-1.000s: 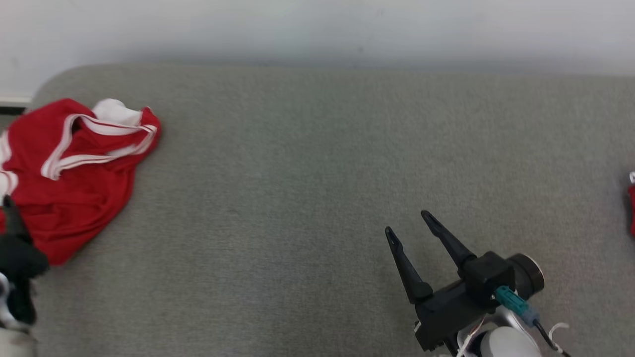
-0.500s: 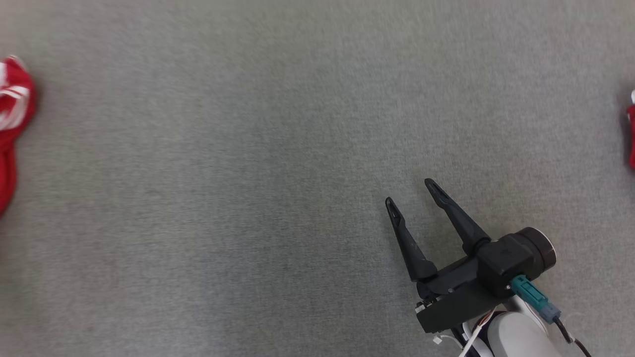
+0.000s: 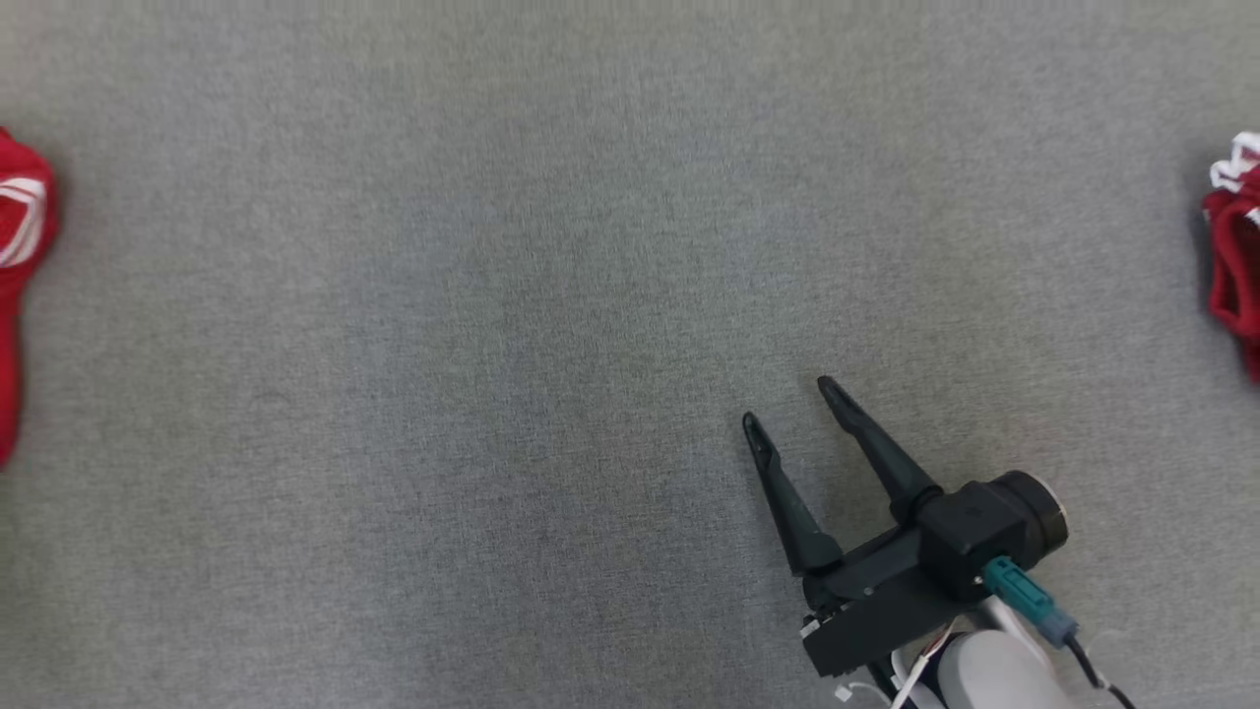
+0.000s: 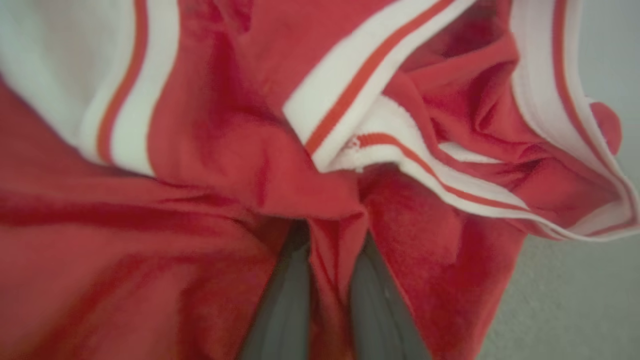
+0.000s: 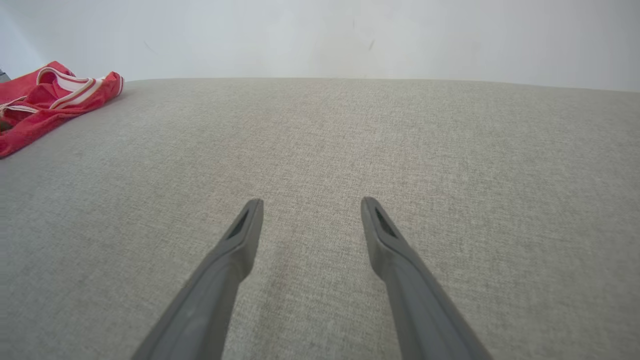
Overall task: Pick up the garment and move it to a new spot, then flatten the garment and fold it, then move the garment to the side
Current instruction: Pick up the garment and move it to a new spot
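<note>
Left wrist view looks straight into the garment, a crumpled red piece with white, red-striped trim. The left gripper has its two grey fingers drawn close on a narrow ridge of the red cloth, so it is pinching the garment. The garment lies in a heap near the far left corner of the grey fabric surface, close to its back edge below the pale wall.

The pinch looks to be on one thin fold near the middle of the heap, not on a hem or a corner. I judge that this fold could slide out between the smooth fingers as soon as the weight of the cloth comes onto it. If it holds, the garment would likely hang bunched and land twisted at the new spot, which would make flattening harder. A low carry could also drag the trailing cloth across the surface.

The right gripper hovers with fingers spread and nothing between them, over the bare middle of the surface towards its near edge and well apart from the garment, too far away to support it. A second red cloth lies off to the right side and could be mistaken for the target
</note>
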Controlling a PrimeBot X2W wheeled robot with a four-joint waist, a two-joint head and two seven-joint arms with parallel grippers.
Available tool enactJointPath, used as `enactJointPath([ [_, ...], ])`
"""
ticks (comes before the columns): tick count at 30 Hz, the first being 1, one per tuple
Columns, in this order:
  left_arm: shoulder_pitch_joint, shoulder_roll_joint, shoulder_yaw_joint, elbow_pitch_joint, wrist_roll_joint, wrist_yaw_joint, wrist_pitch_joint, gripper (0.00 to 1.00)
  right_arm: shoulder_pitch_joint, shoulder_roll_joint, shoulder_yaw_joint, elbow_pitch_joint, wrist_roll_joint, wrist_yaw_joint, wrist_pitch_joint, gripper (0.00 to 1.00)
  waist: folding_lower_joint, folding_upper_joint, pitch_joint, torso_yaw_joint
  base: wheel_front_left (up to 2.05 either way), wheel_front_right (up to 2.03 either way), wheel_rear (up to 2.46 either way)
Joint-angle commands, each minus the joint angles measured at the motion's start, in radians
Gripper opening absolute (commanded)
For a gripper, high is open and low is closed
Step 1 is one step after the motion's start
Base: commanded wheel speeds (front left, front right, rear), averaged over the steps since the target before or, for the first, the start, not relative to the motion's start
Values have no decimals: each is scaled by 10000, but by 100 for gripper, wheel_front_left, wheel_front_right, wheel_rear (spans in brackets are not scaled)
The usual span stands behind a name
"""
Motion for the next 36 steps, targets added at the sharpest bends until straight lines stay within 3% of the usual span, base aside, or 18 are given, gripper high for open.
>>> enactJointPath([
  [1,346,-228,-118,-134,-42,-74,177,0,-19,74,61,137,110,-28,-105,100,-1,0,-802,168,0,0,0],
  [10,428,673,-456,-2307,242,-527,693,0,287,399,182,1127,582,-28,-616,100,-1,0,-2639,-102,0,0,0],
  [17,-173,624,-1419,-3459,244,-1138,1229,0,550,552,215,1632,857,-28,-866,100,-1,0,-3589,-496,0,0,0],
  [21,-722,-12,-2287,-4212,309,-1279,1359,0,724,579,302,1846,948,-28,-953,100,-1,0,-4031,-916,0,0,0],
  [29,-762,-2125,-3750,-5635,-170,-1502,1000,0,941,609,69,1898,883,-28,-1027,100,-1,0,-4209,-1847,0,0,0],
  [36,376,-2935,-5187,-5331,444,-1636,-181,0,942,608,74,1712,919,-28,-980,100,-1,0,-3794,-2659,0,0,0],
])
